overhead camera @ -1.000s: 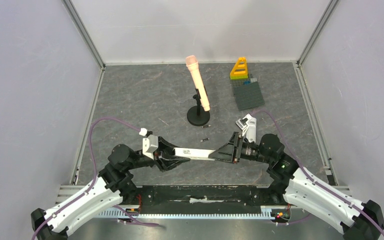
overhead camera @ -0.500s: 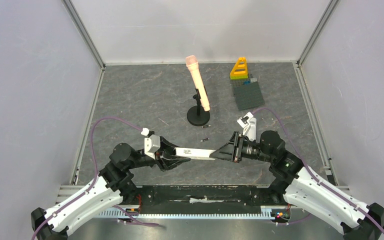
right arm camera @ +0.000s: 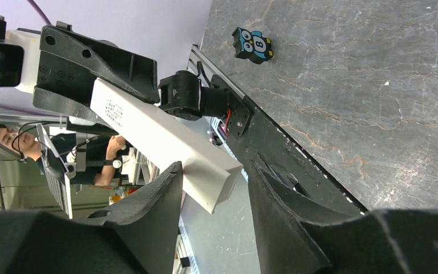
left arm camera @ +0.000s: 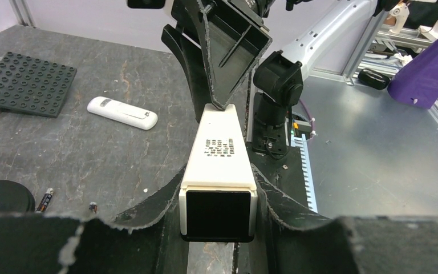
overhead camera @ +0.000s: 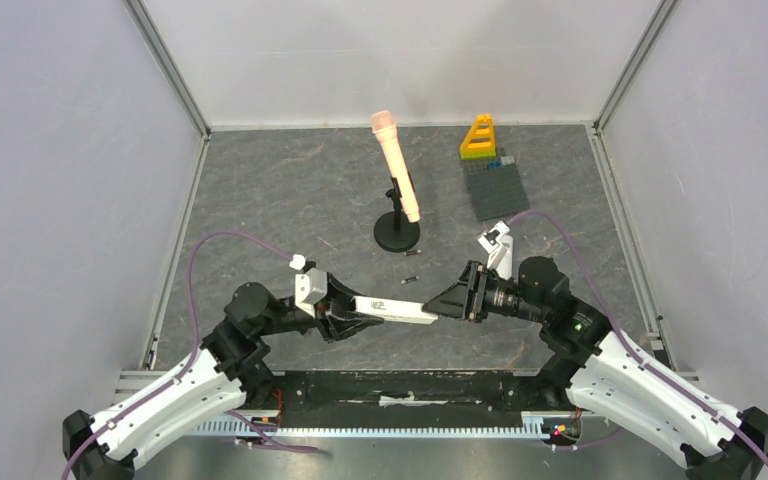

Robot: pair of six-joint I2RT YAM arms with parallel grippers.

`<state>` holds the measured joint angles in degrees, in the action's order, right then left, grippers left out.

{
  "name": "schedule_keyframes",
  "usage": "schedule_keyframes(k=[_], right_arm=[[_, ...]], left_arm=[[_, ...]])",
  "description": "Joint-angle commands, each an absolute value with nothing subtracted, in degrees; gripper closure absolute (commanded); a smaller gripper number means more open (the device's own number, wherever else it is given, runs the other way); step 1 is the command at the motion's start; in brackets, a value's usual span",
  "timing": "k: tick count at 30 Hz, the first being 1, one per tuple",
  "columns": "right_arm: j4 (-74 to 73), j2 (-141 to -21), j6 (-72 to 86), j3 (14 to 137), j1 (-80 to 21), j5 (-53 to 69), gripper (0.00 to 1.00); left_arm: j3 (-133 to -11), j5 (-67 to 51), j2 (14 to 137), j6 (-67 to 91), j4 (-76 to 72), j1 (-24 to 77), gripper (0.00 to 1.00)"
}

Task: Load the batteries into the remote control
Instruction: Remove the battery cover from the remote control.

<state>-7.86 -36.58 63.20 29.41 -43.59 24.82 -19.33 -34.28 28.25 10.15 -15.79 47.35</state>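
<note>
The left gripper [left arm camera: 218,193] is clamped on the near end of a white remote control [left arm camera: 219,145]. The right gripper [right arm camera: 215,169] straddles its far end; whether it pinches is unclear. Beyond, two batteries [overhead camera: 412,279] lie on the table [overhead camera: 290,200] near a black microphone stand [overhead camera: 397,234].

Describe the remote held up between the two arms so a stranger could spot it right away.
Look at the near edge of the table, in the middle. The remote is the long white bar raised off the surface, its ends in the left pincer and right pincer. Unlike the second white remote, lying flat by the grey studded plate, it's held up.
</note>
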Motion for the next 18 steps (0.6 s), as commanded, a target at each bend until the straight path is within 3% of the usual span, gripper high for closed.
schedule_keyframes(k=[1, 6, 18], right_arm=[[-8.09, -36.69, 61.34, 31.16, -43.39, 22.98, 0.55], [-8.17, -36.60, 62.51, 31.05, -43.42, 22.95, 0.69], [-10.03, -37.31, 63.10, 33.28, -43.33, 21.21, 0.91]], left_arm=[[-22.06, -35.96, 28.05, 8.88, -18.57, 47.51, 0.98], [-21.84, -34.97, 28.20, 8.75, -18.41, 47.50, 0.98], [-21.30, -31.32, 30.85, 7.91, -17.74, 47.49, 0.98]])
